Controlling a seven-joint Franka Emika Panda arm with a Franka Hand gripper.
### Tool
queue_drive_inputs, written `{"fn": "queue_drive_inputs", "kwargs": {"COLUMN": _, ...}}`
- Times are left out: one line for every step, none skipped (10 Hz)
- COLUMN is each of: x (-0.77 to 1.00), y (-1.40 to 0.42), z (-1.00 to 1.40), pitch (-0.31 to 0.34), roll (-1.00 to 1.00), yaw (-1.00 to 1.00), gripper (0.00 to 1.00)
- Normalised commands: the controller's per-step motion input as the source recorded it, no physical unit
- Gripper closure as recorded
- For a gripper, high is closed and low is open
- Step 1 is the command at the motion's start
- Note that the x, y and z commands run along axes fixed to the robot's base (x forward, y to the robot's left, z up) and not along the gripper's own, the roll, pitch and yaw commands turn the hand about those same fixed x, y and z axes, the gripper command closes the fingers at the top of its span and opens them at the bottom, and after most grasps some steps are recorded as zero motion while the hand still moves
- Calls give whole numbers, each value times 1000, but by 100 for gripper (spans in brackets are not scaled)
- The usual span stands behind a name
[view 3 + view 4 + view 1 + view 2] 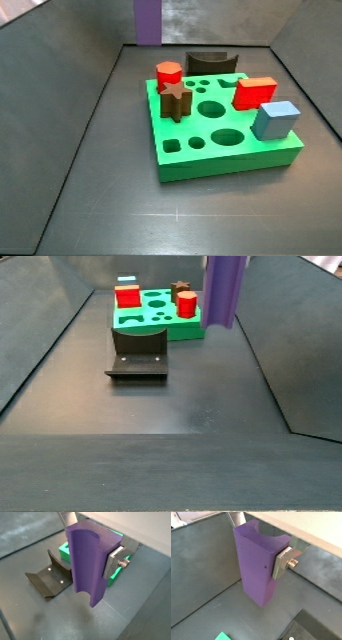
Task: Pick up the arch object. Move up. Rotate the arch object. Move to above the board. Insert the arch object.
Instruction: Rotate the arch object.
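Silver finger plates clamp the arch object from either side, the jaws closed on its upper part; one pad presses flat against the purple face in a wrist view, and the same grip shows from the opposite angle. The gripper holds the piece well clear of the dark floor, hanging lengthwise with its scooped end up by the jaws.

In a side view the purple block hangs beside the board, off toward one edge rather than over it, with the fixture standing on the floor nearer the camera. From the opposite side it appears only as a purple strip at the frame's upper edge, behind the green slab.

The lift appears done; the step in hand looks like lowering the piece upright to set it down beside the board. Doing it well likely means lowering it straight and slowly so the long block does not swing or slip between the pads, and keeping it clear of the red block, the blue block and the other pieces standing on the slab. The hole that takes the arch is the arch-shaped one near the red block.
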Motion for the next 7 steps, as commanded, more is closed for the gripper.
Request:
{"fn": "queue_drive_inputs", "kwargs": {"x": 21, "y": 6, "z": -1000, "pitch": -13, "roll": -189, "yaw": -74, "gripper": 100}}
{"fn": "queue_drive_inputs", "kwargs": {"x": 17, "y": 8, "z": -1000, "pitch": -45, "roll": -178, "yaw": -65, "gripper": 100}}
{"fn": "queue_drive_inputs", "kwargs": {"x": 17, "y": 9, "z": -1000, "pitch": -54, "roll": -177, "yaw": -62, "gripper": 100}}
{"fn": "queue_drive_inputs", "kwargs": {"x": 23, "y": 10, "z": -939, "pitch": -57, "roll": -179, "yaw": -62, "gripper": 100}}
{"fn": "queue_drive_inputs", "kwargs": {"x": 24, "y": 9, "z": -826, "pitch": -56, "roll": -181, "yaw": -61, "gripper": 100}}
{"fn": "queue_drive_inputs", "kwargs": {"x": 22, "y": 10, "z": -607, "pitch": -55, "roll": -187, "yaw": -59, "gripper": 100}}
{"fn": "queue_drive_inputs", "kwargs": {"x": 22, "y": 10, "z": -500, "pitch": -54, "roll": -191, "yaw": -58, "gripper": 100}}
